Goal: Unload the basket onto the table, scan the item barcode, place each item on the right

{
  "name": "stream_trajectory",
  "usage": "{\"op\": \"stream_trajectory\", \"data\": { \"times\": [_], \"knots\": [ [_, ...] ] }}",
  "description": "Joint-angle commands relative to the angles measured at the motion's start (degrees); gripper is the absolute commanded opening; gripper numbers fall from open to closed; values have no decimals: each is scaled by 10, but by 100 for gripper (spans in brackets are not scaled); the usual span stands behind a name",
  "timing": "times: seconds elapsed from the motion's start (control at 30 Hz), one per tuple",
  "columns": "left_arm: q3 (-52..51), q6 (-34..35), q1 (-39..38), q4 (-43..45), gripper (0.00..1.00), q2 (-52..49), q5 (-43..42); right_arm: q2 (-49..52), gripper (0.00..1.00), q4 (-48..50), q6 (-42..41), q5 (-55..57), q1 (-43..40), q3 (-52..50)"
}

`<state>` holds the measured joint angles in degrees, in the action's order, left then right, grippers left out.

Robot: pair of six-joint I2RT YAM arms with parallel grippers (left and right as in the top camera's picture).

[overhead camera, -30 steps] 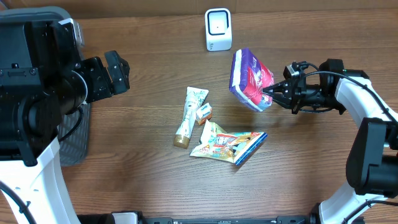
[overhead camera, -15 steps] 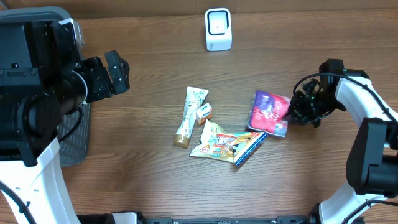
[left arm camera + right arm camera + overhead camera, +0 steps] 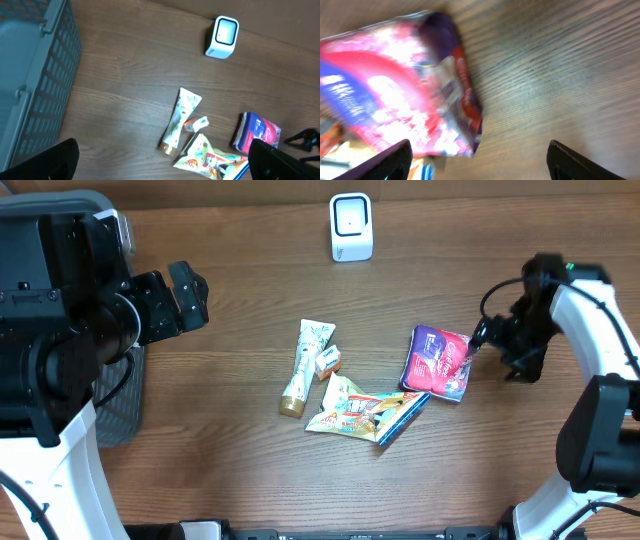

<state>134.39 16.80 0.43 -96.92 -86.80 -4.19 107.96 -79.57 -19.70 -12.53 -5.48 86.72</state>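
The item, a purple and pink packet (image 3: 437, 362), lies flat on the wooden table right of centre; the left wrist view shows the packet (image 3: 257, 132) too. My right gripper (image 3: 478, 345) is open just beyond its right edge. In the right wrist view the packet (image 3: 405, 85) lies ahead and to the left of the right gripper (image 3: 477, 160), and nothing sits between the fingers. The white barcode scanner (image 3: 351, 227) stands at the back centre. My left gripper (image 3: 190, 295) hangs open and empty at the left, high over the table (image 3: 160, 162).
A cream tube (image 3: 305, 365), a small orange packet (image 3: 327, 360) and a yellow snack bag (image 3: 365, 412) lie in the middle, the bag touching the purple packet's lower left corner. A grey mesh basket (image 3: 120, 400) stands at the left edge.
The right gripper carried the packet from in front of the scanner down to the table, opened and drew back to the right. The left arm has not moved.
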Motion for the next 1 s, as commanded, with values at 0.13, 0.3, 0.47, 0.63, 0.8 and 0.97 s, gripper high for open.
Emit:
{"op": "stream_trajectory", "data": {
  "times": [0.13, 0.3, 0.47, 0.63, 0.8, 0.97],
  "knots": [
    [0, -5, 3, 1, 100, -1, 3, -6, 87, -11, 23, 11, 109, 64],
    [0, -5, 3, 1, 100, -1, 3, -5, 93, 51, -85, 197, 247, 46],
    [0, -5, 3, 1, 100, -1, 3, -5, 90, 99, -177, 332, 326, -2],
    [0, -5, 3, 1, 100, -1, 3, -5, 80, 179, -192, 351, 347, -81],
    [0, -5, 3, 1, 100, -1, 3, -5, 76, 226, -211, 394, 348, -134],
    [0, -5, 3, 1, 100, -1, 3, -5, 37, 214, -226, 397, 347, -133]
  ]
}}
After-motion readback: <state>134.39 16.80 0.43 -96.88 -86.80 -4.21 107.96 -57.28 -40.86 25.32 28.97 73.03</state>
